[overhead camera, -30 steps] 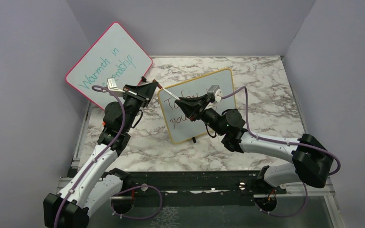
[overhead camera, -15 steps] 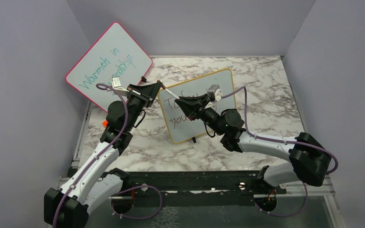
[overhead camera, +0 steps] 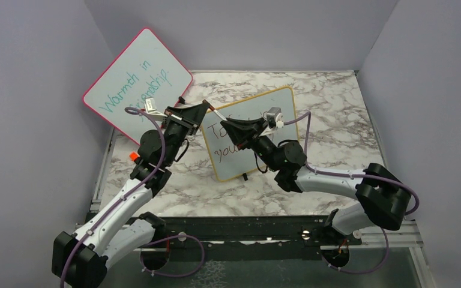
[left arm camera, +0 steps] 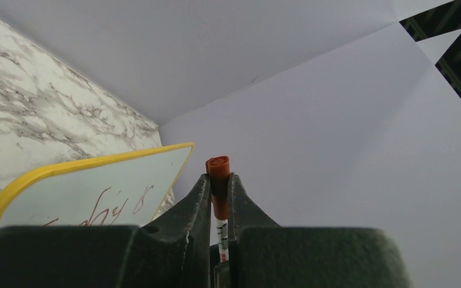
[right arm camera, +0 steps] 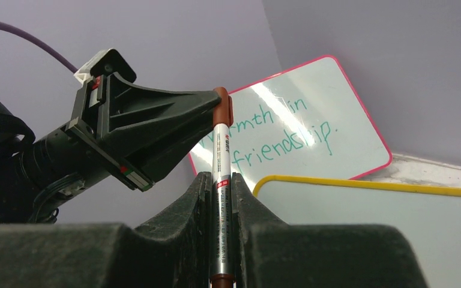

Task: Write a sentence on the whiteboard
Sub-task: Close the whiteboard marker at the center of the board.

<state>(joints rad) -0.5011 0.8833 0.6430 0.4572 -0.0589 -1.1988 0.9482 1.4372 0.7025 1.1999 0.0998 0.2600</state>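
The yellow-framed whiteboard [overhead camera: 231,163] stands tilted at mid-table. The red-brown sentence [overhead camera: 221,150] on it is partly hidden behind my right gripper. A silver marker [right arm camera: 221,156] with a red-brown cap [right arm camera: 221,103] spans the short gap between both grippers, in front of the board's upper left corner. My right gripper [overhead camera: 227,124] is shut on the barrel. My left gripper [overhead camera: 206,107] is shut on the capped end [left arm camera: 218,174]. In the left wrist view part of the writing [left arm camera: 105,204] shows on the whiteboard [left arm camera: 48,198].
A pink-framed board [overhead camera: 138,81] with teal writing leans against the left wall behind my left arm. Grey walls close the marble table on the left, back and right. A black rail [overhead camera: 246,231] runs along the near edge.
My left gripper has moved right, closing in on the right gripper, so less of the marker shows between them. The right arm has shifted slightly left.
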